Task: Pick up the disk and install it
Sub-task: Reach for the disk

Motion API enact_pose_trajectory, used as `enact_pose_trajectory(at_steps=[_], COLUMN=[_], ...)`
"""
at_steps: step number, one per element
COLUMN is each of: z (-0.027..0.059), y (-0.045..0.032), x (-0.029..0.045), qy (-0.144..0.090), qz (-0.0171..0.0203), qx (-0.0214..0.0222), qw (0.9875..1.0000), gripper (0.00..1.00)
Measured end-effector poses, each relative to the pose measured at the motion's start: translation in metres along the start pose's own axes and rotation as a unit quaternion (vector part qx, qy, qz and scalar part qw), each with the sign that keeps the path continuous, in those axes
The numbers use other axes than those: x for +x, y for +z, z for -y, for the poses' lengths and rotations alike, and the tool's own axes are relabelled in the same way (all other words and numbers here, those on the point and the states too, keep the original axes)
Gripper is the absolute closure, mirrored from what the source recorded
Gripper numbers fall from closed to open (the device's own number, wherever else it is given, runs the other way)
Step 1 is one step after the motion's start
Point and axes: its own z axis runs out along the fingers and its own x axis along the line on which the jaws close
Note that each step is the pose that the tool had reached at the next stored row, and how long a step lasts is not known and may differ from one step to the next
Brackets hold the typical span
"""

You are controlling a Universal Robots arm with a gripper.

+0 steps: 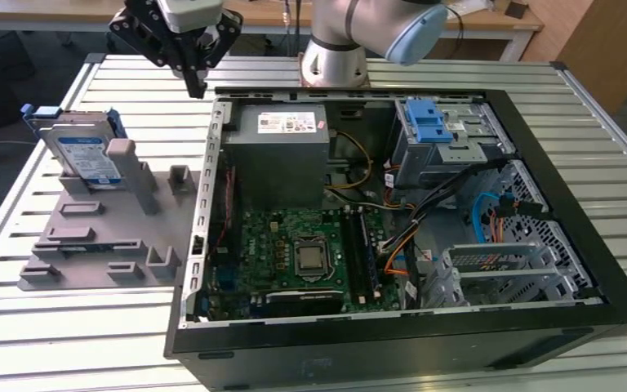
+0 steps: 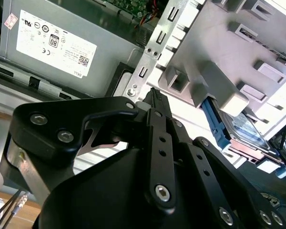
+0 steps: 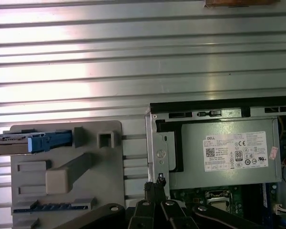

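Plainly finding the tool (image 1: pixel 196 90) closed, empty, hovering far back; placing the disk (image 1: pixel 82 151) nearer and toward the exterior view's left, upright, top edge running left-right.

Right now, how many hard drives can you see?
1. The disk stands propped on the grey fixture at the exterior view's left, outside the computer case. More may be hidden inside the drive cage.

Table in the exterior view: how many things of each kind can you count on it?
Disk: 1
Grey holder: 1
Open computer case: 1
Total: 3
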Motion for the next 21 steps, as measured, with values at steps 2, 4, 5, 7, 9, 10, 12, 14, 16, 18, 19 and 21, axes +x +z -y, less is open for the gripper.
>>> enact_pose_trajectory(at_steps=[2,4,5,7,9,10,12,14,16,18,19,21], z=[-0.0004,-0.0007,-0.0008,-0.001,-0.0013,-0.0015,-0.0017,-0.0019,-0.0021,-0.0024,-0.0025,-0.0026], y=[0.0,0.0,0.0,0.0001,0.0001,0.0002,0.0002,0.0002,0.0002,0.0003,0.0003,0.0003], x=[0.0021,0.0043,0.0053,0.0073,0.0093,0.0103,0.0124,0.0148,0.0173,0.0196,0.0207,0.0229], qy=[0.0,0.0,0.0,0.0,0.0,0.0,0.0,0.0,0.0,0.0,0.0,0.0], qz=[0.0,0.0,0.0,0.0,0.0,0.0,0.0,0.0,-0.0001,0.0,0.0,0.0], qx=[0.0,0.0,0.0,0.0001,0.0,0.0,0.0001,0.0,0.0001,0.0,0.0001,0.0], qw=[1.0,1.0,1.0,1.0,1.0,1.0,1.0,1.0,1.0,1.0,1.0,1.0], gripper=[0.89,0.89,0.89,0.89,0.89,0.89,0.89,0.89,0.89,0.89,0.89,0.89])
